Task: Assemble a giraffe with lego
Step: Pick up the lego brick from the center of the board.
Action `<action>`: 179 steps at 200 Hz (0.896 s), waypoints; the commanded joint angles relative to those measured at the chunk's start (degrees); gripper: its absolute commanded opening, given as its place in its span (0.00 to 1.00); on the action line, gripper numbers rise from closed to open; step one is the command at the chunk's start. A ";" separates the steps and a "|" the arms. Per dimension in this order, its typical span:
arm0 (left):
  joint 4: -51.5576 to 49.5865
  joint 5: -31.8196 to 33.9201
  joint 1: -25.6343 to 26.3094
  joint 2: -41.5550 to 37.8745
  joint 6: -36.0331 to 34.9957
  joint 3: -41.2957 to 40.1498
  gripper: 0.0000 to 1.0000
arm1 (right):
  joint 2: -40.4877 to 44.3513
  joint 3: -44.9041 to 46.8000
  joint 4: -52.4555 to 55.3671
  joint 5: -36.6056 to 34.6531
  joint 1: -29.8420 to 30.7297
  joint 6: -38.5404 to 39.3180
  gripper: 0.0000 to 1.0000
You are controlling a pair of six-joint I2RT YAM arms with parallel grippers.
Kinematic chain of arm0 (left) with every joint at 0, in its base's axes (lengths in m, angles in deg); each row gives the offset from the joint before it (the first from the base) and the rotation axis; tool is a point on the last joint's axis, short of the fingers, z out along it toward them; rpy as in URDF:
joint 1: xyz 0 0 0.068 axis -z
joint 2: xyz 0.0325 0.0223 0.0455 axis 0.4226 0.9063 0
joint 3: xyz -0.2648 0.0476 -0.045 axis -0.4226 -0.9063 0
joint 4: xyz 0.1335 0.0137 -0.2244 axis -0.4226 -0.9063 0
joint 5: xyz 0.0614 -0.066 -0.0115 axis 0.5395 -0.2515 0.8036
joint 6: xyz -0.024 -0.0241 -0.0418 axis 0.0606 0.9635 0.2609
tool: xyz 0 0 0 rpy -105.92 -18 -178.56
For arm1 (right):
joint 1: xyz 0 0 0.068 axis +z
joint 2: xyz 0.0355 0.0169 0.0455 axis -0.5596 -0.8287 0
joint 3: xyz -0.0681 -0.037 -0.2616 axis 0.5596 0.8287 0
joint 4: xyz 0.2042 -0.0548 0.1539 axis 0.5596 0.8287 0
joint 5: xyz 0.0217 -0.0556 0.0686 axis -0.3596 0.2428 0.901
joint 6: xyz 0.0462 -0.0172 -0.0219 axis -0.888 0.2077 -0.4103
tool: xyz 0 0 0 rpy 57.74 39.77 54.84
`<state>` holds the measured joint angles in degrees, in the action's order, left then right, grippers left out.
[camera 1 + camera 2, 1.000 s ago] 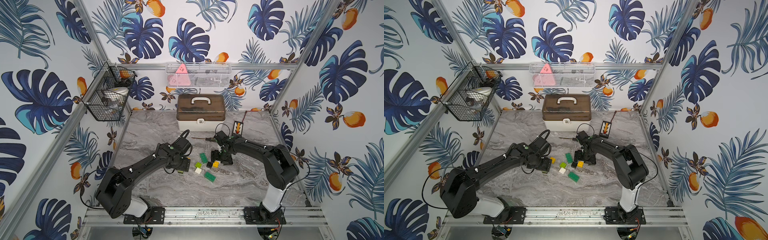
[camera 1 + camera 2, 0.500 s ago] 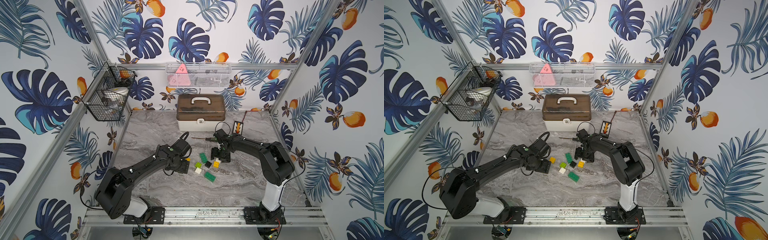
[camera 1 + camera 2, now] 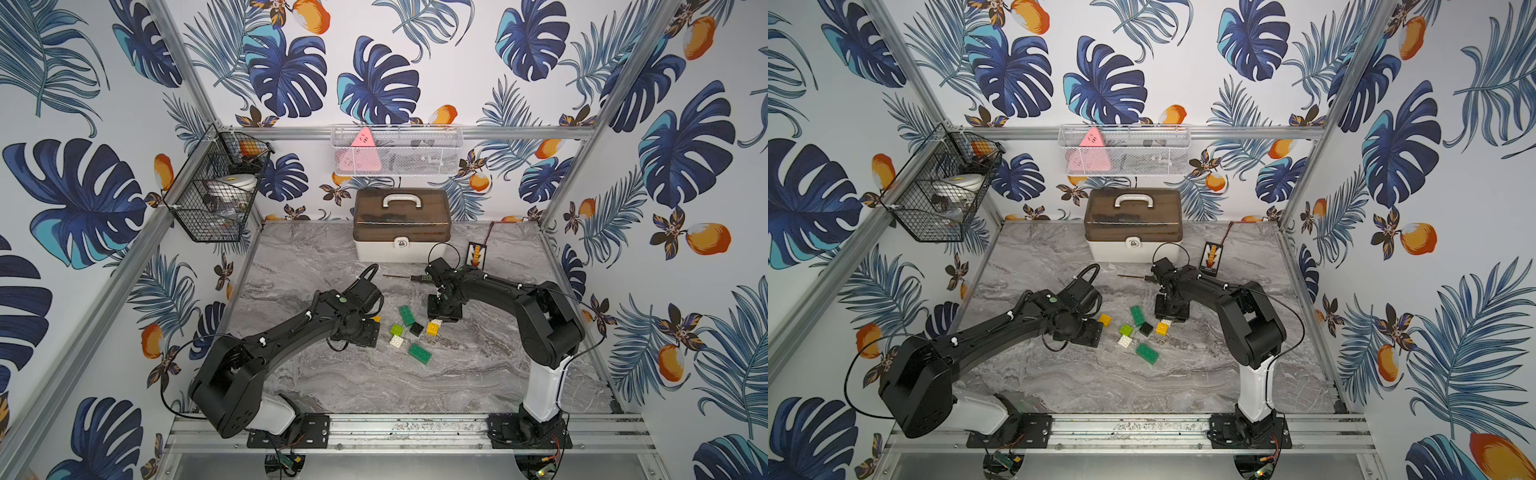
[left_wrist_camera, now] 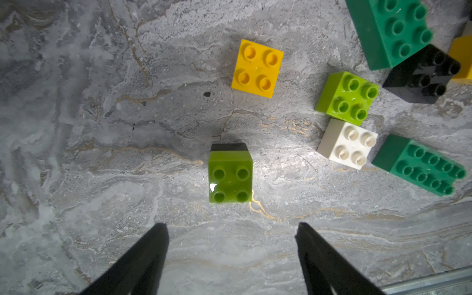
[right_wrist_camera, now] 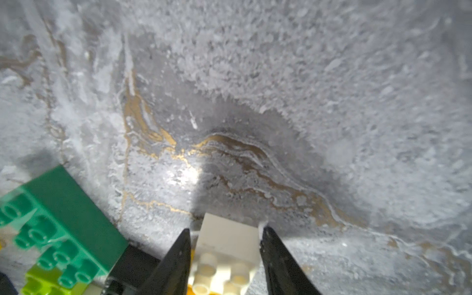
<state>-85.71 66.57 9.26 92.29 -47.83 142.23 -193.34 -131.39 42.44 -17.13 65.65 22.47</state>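
**1. Left jaws.** Wide open, nothing held. Both fingers (image 4: 150, 258) are clear of every brick. Just ahead of them the lime-on-black stack (image 4: 230, 176) stands upright on the desk (image 3: 374, 386), studs up: 1 lime 4-stud brick pressed onto 1 black one. Only the left wrist view shows it. In both top views the left arm covers it.

**2. Right jaws.** Still closing around the second white brick (image 5: 229, 240), not yet gripped, 1 finger (image 5: 178, 255) beside each side face, studs up. In both top views only a corner of this brick shows under the wrist, against the yellow brick (image 3: 432, 328).

**3. Loose lego, mid-desk between the arms, all studs up.**
- The rear dark green brick (image 3: 406, 315) lies diagonally, its far end toward the left arm's side.
- The front dark green brick (image 3: 419, 353) lies mostly across the desk, its right end nearer the front.
- Between these 2 sit the lime brick (image 3: 397, 330), the black brick (image 3: 416, 329) and the loose white brick (image 3: 396, 342). Lime and white are just beside each other.
- The second yellow brick (image 3: 1104, 319) lies apart from the rest, beside the left wrist.
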 commanded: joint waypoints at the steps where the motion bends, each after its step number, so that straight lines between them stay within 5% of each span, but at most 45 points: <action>1: 0.00 0.47 0.10 -0.36 0.30 -0.11 0.84 | -0.53 1.93 -0.21 -0.51 -0.02 0.94 0.46; 67: 0.58 0.24 0.06 0.63 0.77 -0.33 0.84 | -0.16 1.71 0.07 -0.02 0.02 2.40 0.26; 109: -0.28 2.63 0.06 0.06 0.99 -0.15 0.84 | 5.83 -1.28 5.27 -1.87 0.02 1.74 0.25; 179: 3.00 6.97 0.38 0.05 2.53 -0.33 0.84 | 14.00 0.36 9.09 1.24 0.72 -12.32 0.25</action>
<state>-84.61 70.77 9.44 92.44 -46.43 141.95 -179.22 -130.76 49.04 -17.52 66.13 16.46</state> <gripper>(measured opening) 0.841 0.347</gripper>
